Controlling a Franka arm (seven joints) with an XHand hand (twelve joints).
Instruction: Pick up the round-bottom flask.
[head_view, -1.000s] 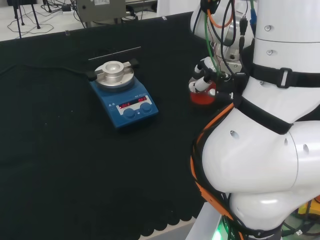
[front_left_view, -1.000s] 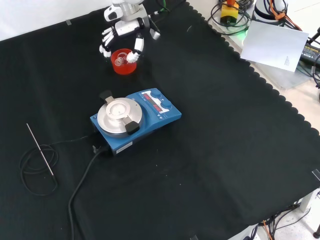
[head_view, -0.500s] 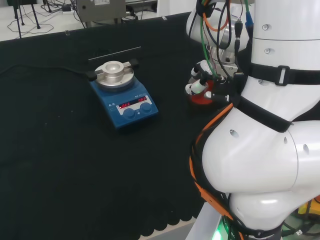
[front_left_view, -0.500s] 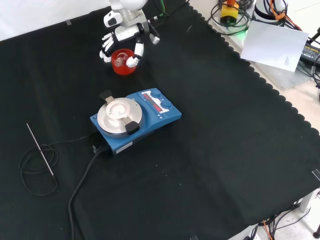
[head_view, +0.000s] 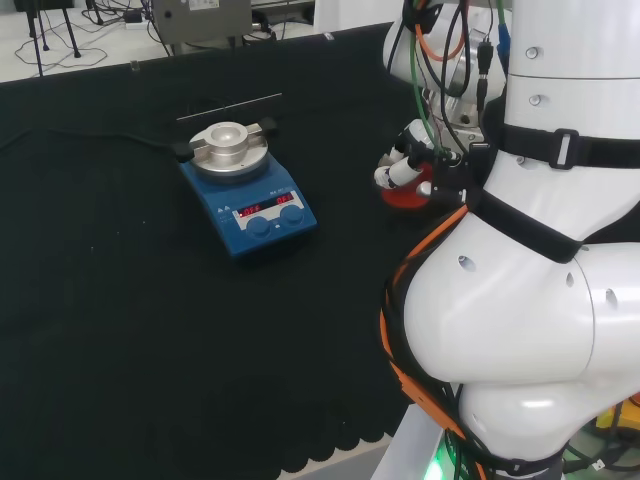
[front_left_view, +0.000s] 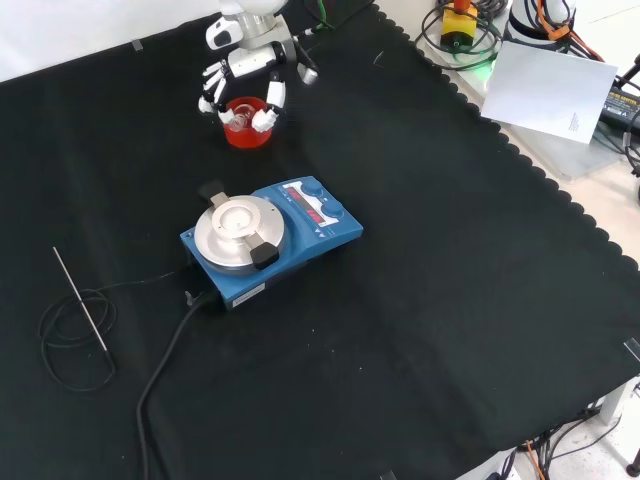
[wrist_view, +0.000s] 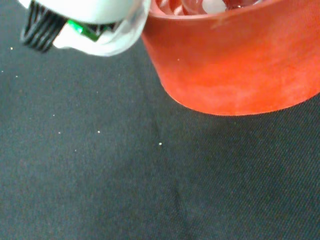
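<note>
Hand (front_left_view: 245, 72) over the red stand (front_left_view: 246, 131), fingers (front_left_view: 268, 112) curled down around the flask (front_left_view: 236, 120) sitting in it; whether they touch the glass cannot be told. Flask sits directly beneath the palm, between the fingertips. To do this step well: likely close evenly on the neck or upper bulb, then lift straight up so the stand stays on the surface (front_left_view: 420, 250). The hotplate (front_left_view: 268, 240) lies well apart, no obstacle.
</note>
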